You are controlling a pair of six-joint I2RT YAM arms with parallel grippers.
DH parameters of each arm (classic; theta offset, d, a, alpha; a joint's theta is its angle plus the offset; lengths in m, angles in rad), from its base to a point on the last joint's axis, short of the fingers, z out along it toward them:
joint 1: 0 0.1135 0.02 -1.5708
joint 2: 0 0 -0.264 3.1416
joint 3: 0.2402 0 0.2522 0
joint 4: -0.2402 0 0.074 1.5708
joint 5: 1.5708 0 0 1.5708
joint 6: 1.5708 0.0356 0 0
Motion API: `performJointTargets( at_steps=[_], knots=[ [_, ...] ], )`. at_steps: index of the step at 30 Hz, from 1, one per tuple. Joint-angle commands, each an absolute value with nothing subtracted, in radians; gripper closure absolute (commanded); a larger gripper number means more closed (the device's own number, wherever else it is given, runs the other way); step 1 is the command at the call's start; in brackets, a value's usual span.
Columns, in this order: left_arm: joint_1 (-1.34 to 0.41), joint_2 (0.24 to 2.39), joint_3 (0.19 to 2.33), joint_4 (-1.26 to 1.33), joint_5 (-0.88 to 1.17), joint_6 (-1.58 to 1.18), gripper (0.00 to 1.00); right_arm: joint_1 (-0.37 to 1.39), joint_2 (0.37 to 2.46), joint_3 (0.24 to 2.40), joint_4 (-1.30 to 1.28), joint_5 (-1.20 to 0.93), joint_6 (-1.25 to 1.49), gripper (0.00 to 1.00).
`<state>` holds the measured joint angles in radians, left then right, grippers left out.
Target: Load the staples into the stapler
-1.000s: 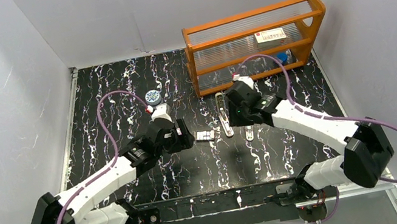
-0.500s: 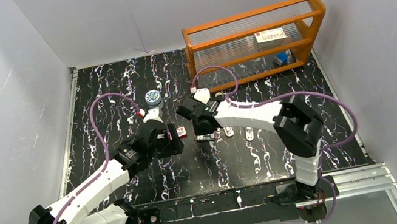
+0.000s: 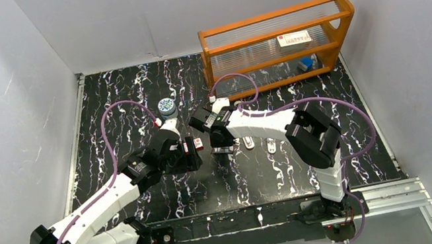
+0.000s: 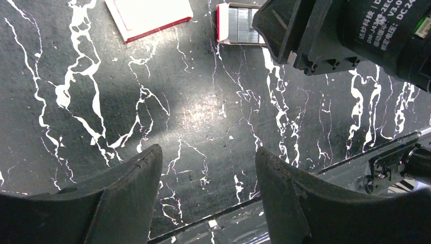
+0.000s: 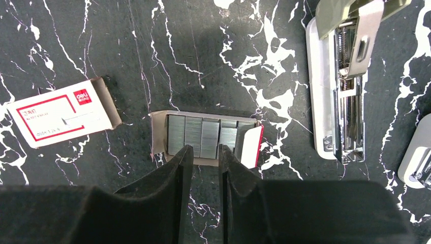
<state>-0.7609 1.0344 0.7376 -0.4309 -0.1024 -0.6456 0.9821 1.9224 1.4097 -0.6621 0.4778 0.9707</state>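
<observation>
The staples [image 5: 203, 134] are silver-grey strips lying in an open cardboard tray; they also show in the left wrist view [image 4: 239, 30]. My right gripper [image 5: 205, 149] hangs right over their near edge with its jaws a narrow gap apart, holding nothing I can see; in the top view it [image 3: 220, 140] covers most of the tray. The stapler [image 5: 338, 96] lies open just right of the tray, its metal channel bare, and shows in the top view [image 3: 247, 138]. My left gripper [image 4: 208, 162] is open and empty over bare table, left of the tray [image 3: 191, 154].
A red-and-white box sleeve [image 5: 61, 119] lies left of the tray. A smaller pale piece [image 5: 417, 162] lies right of the stapler. An orange rack [image 3: 280, 43] stands at the back right. A round tin [image 3: 165, 106] sits behind my left arm.
My right arm has swung left from the stapler to above the staple tray. My left gripper has drawn back to the left, uncovering the red-and-white sleeve.
</observation>
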Motion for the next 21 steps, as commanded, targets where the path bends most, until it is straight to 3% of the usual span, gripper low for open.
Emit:
performJointTargets(
  at_steps=[1, 11, 21],
  knots=[
    [-0.755, 1.018, 0.731, -0.438, -0.075, -0.638, 0.35, 0.984, 1.925, 1.422, -0.694, 0.519, 1.015, 0.66],
    [-0.755, 1.019, 0.72, -0.433, -0.076, -0.654, 0.35, 0.983, 1.934, 1.415, -0.697, 0.523, 1.017, 0.69],
    [-0.755, 1.014, 0.716, -0.433, -0.082, -0.657, 0.35, 0.96, 1.891, 1.35, -0.648, 0.494, 1.016, 0.63]
  ],
)
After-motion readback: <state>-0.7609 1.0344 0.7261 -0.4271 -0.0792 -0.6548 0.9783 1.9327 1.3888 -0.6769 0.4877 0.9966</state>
